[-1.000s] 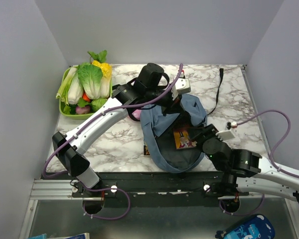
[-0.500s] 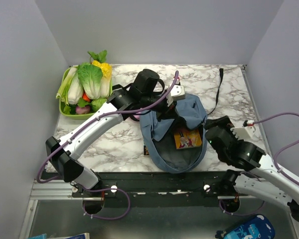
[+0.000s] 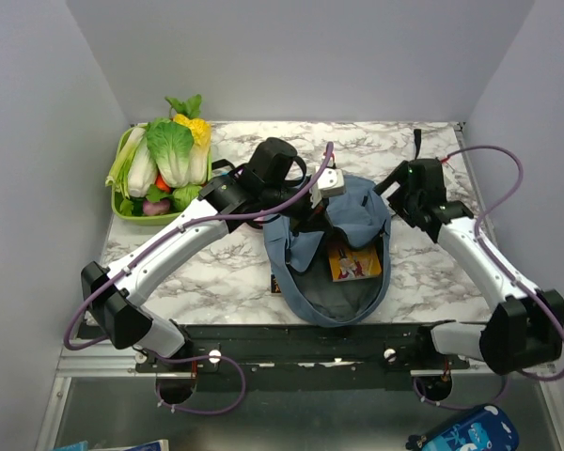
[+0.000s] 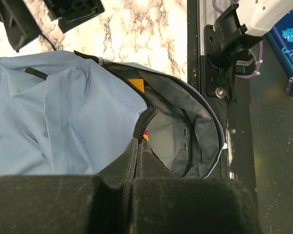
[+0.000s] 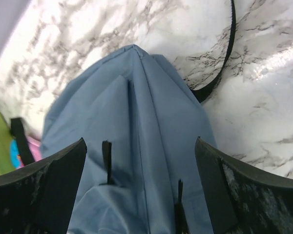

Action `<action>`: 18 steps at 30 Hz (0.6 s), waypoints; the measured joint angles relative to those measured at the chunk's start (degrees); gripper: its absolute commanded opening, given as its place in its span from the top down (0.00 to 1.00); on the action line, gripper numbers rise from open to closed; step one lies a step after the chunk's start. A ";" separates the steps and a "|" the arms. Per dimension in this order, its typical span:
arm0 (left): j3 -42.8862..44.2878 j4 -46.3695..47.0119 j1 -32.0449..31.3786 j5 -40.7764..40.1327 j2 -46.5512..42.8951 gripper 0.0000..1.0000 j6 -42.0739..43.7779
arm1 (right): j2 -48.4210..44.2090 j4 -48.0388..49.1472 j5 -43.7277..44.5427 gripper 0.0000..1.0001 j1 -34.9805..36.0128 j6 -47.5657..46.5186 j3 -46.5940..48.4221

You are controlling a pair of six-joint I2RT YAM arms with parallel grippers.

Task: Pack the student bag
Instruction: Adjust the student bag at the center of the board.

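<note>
From above, the student bag (image 3: 334,249) lies in the middle of the marble table (image 3: 216,268), near the front edge, with its mouth open toward my bases. Only this view shows the whole scene. A green basket (image 3: 120,205) with vegetables stands at the far left corner. A long black strap (image 3: 415,178) runs from the bag toward the far right corner. A small blue pouch (image 3: 462,434) lies below the table edge.

My left wrist camera shows what the top view hides. My left gripper (image 4: 129,183) is closed on the fabric edge of the bag just beside the zipper, and the grey lining inside is visible. An orange corner (image 4: 136,85) shows in the opening. From above it is a book (image 3: 350,263) with a picture on its cover, lying inside the bag.

My right wrist camera looks down on the closed back part of the bag. My right gripper (image 5: 140,146) has its two fingers spread wide, with blue fabric between and below them. I cannot tell if they touch it. At the left edge of this view there is something pink (image 5: 31,146).

I cannot read any writing. The letters on the book cover are too small, and the pouch shows only printed animal figures.

My left arm reaches diagonally from the near left, with the wrist bent down at the far rim of the opening. My right arm runs along the right side, and its gripper points left toward the bag.
</note>
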 measured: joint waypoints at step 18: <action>1.99 -0.22 0.00 -0.46 0.66 1.00 0.07 | 24.39 12.26 -26.18 0.76 -5.53 -12.31 4.15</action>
